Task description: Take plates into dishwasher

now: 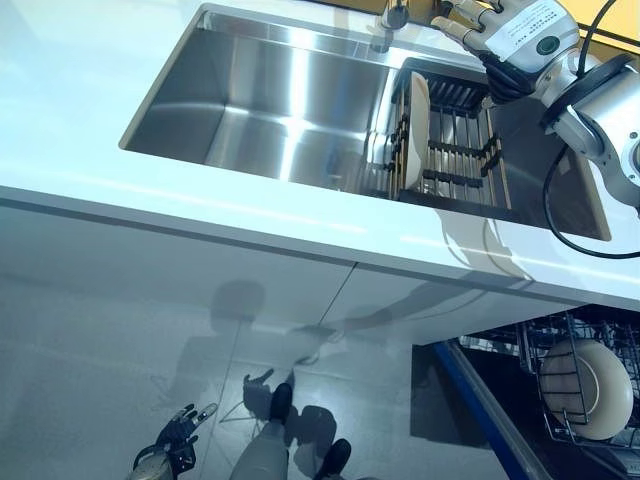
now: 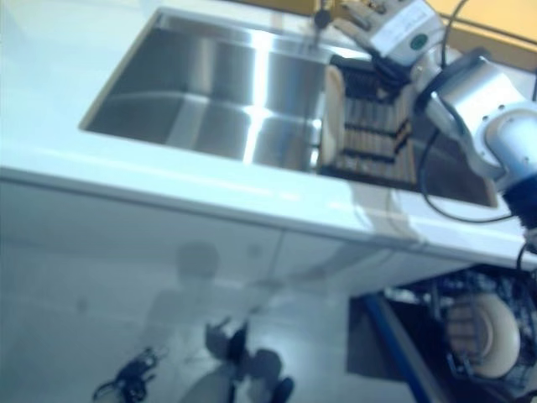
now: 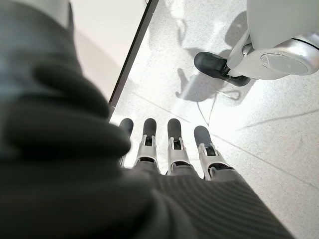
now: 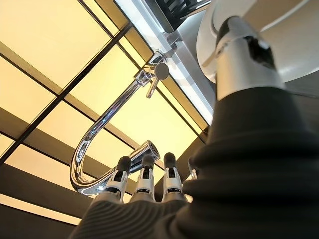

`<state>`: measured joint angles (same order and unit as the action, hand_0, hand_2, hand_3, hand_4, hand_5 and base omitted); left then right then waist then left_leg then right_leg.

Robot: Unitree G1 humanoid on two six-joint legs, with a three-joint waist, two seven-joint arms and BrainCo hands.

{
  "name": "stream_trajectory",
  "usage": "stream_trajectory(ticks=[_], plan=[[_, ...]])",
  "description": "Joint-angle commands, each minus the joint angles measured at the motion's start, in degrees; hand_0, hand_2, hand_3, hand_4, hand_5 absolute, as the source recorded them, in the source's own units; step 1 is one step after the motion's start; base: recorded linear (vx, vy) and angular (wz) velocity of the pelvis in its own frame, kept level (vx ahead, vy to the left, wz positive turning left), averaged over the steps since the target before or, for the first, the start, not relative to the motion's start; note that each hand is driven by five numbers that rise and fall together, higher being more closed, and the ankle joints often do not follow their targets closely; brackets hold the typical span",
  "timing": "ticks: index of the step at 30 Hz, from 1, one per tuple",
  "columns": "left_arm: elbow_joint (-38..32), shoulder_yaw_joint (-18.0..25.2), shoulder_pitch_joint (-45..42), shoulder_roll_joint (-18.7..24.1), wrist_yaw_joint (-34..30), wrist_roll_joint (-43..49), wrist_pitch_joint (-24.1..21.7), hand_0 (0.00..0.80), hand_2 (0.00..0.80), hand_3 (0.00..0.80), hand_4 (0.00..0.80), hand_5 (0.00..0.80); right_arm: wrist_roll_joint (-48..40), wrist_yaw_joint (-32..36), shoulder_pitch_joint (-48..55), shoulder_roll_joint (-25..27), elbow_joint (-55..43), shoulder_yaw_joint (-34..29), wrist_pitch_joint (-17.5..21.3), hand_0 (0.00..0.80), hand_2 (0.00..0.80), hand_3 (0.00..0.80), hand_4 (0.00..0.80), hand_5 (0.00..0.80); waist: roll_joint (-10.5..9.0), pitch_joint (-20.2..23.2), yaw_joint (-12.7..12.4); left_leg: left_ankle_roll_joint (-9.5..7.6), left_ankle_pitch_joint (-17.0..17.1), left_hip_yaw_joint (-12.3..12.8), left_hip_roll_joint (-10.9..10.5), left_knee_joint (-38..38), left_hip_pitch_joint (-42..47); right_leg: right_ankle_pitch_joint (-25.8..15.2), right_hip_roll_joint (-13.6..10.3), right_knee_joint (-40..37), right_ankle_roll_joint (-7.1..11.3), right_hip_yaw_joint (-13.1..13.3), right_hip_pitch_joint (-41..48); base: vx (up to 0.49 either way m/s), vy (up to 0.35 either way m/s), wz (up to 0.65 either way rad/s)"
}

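Note:
A cream plate (image 1: 417, 130) stands on edge in the dark drying rack (image 1: 455, 140) at the right end of the steel sink (image 1: 270, 100). My right hand (image 1: 500, 30) hovers above the far side of the rack, beyond the plate, fingers straight and holding nothing; the right wrist view shows its fingers (image 4: 144, 174) near the tap (image 4: 119, 129). Another cream plate (image 1: 588, 385) stands in the dishwasher's wire basket (image 1: 545, 350) at the lower right. My left hand (image 1: 178, 435) hangs low by the floor, open and empty, as its fingers (image 3: 174, 144) show in the left wrist view.
The white countertop (image 1: 200, 190) runs around the sink, with white cabinet fronts below. The chrome tap (image 1: 392, 15) stands behind the sink next to my right hand. The open dishwasher door's blue edge (image 1: 480, 410) juts out at the lower right.

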<state>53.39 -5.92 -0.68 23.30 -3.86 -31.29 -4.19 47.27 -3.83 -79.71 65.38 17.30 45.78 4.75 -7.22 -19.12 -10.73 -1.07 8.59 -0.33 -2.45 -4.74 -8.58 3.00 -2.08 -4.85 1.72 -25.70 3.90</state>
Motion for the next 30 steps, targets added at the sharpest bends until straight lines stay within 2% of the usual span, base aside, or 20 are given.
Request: stream_trajectory(ticks=[1,30], plan=[[-0.45,-0.49,-1.24,1.24,0.62,-2.10,-0.98,0.000,0.000,0.000,0.000,0.000,-0.98,0.30,-5.65,-0.17,-1.17,4.01,-2.36,0.000,0.000,0.000,0.000,0.000,-0.67,1.29,-1.95,-0.67,-9.97,0.76,-0.88,-0.26,3.73,-0.80,1.41,0.76,1.55,0.84,-2.88,0.000,0.000,0.00],[-1.45,-0.57,-0.72,1.56,0.80,-3.31,-1.26,0.000,0.000,0.000,0.000,0.000,3.71,4.62,-6.41,-1.04,-1.13,6.40,-0.58,0.000,0.000,0.000,0.000,0.000,-0.89,-1.21,-2.38,-0.72,-9.62,0.64,-0.76,-0.26,1.75,-1.17,1.46,0.90,1.50,0.56,-4.82,0.000,0.000,0.00]])
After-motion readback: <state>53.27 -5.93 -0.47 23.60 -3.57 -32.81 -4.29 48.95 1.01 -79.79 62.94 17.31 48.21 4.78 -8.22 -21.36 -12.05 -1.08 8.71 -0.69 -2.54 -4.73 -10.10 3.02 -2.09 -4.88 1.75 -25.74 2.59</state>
